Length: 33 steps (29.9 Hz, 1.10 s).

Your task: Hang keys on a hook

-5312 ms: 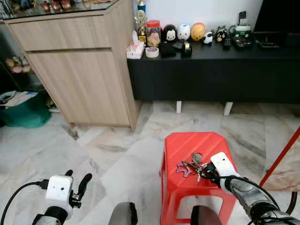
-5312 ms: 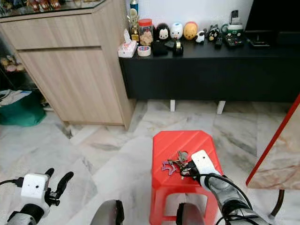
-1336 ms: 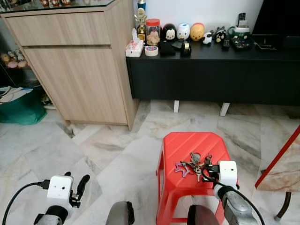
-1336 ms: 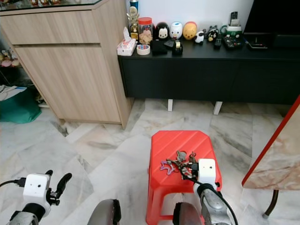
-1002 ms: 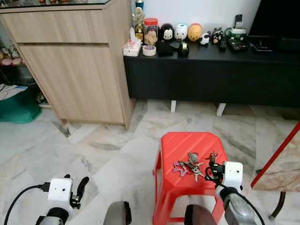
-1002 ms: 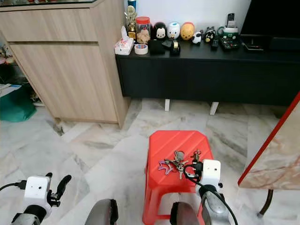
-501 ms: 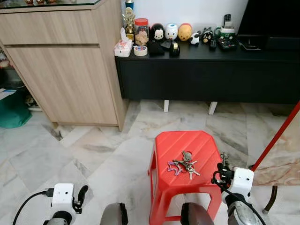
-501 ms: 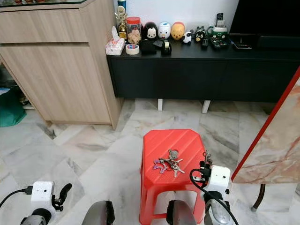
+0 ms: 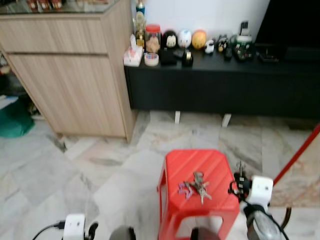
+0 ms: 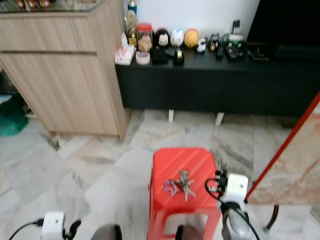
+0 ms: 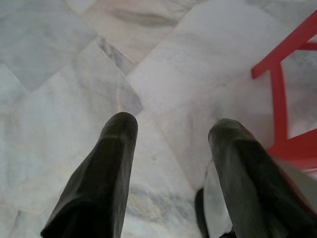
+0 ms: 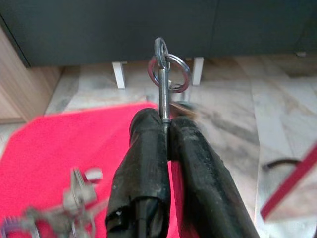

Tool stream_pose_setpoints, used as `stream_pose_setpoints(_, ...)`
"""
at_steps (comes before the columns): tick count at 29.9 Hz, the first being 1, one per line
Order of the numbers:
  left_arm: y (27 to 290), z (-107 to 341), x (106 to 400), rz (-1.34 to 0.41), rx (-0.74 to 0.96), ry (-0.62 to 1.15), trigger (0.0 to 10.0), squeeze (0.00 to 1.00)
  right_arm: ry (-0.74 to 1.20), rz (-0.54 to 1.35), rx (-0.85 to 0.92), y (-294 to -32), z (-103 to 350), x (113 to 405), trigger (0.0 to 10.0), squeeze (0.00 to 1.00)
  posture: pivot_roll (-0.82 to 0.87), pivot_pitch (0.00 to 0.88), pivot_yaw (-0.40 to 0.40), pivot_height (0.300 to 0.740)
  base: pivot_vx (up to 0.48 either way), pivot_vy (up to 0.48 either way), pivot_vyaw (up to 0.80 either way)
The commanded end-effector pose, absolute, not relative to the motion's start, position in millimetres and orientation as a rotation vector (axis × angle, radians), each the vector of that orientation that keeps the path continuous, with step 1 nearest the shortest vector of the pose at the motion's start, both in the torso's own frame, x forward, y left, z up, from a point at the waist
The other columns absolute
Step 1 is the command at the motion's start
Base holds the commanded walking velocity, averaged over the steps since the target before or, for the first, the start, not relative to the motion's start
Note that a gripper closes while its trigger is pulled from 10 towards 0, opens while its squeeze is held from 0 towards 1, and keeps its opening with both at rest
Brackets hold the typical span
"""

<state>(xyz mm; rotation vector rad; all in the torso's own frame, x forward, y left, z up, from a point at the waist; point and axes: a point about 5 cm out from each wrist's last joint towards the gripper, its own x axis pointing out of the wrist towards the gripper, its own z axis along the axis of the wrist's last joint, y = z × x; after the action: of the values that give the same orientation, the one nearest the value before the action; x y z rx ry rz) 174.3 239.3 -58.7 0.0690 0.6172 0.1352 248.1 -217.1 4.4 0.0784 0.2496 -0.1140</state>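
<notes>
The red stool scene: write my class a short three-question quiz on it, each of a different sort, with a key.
1. True or false: the right gripper is shut on a key.
2. What lies on the red stool? A) tape B) a bunch of keys C) a remote
3. Fill in: the left gripper has its fingers ____ above the marble floor.

Key: 1 true; 2 B; 3 open.
</notes>
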Motion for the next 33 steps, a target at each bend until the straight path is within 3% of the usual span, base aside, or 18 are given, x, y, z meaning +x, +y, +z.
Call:
stream_pose_setpoints(1, 235.3, -66.8, 167.0, 0.135, 0.064, 0.669, 10.0, 0.00, 0.244, -0.119, 0.083, -221.4, 7.0, 251.8, 10.0, 0.00, 0.05, 0.000, -0.042, 0.710, 0.000, 0.000, 0.00)
stream_pose_setpoints(6, 238.5, -70.8, 163.3, 0.162, 0.055, 0.711, 10.0, 0.00, 0.235, -0.099, 0.088, -217.0, 7.6, 253.8, 10.0, 0.00, 0.05, 0.000, -0.046, 0.740, 0.000, 0.000, 0.00)
stream_pose_setpoints(33, 235.2, -78.4, 151.0, 0.178, 0.030, 0.752, 10.0, 0.00, 0.239, -0.183, 0.115, -228.7, 6.9, 253.8, 10.0, 0.00, 0.06, 0.000, -0.044, 0.740, 0.000, 0.000, 0.00)
